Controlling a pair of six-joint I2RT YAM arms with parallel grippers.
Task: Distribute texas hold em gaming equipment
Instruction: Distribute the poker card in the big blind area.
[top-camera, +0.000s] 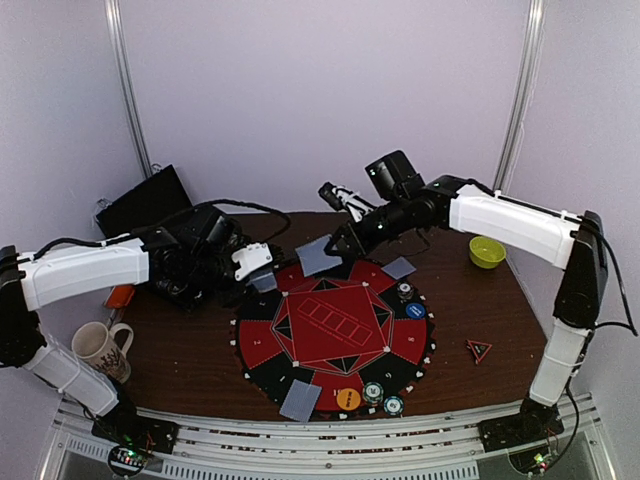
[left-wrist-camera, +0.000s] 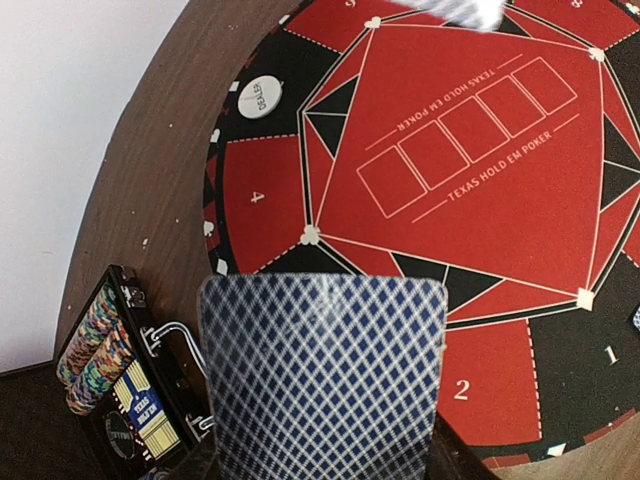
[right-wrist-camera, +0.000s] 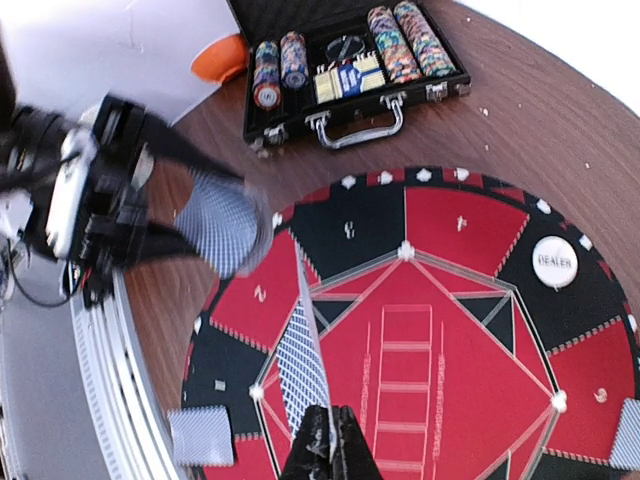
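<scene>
Entry: right gripper (right-wrist-camera: 330, 445), pinched fully closed on one blue-backed card (right-wrist-camera: 300, 365) standing edge-up just ahead; left gripper (top-camera: 260, 270) clasped the deck of cards; single card best laid flat on a vacant poker mat (right-wrist-camera: 470, 300) segment beneath before release.

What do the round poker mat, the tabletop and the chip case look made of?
The poker mat is probably printed felt or fabric: matte red and black, without glare. The tabletop looks like dark wood or wood-look laminate, with visible grain. The chip case has a black shell, material unclear; its handle and latches look like shiny metal.
</scene>
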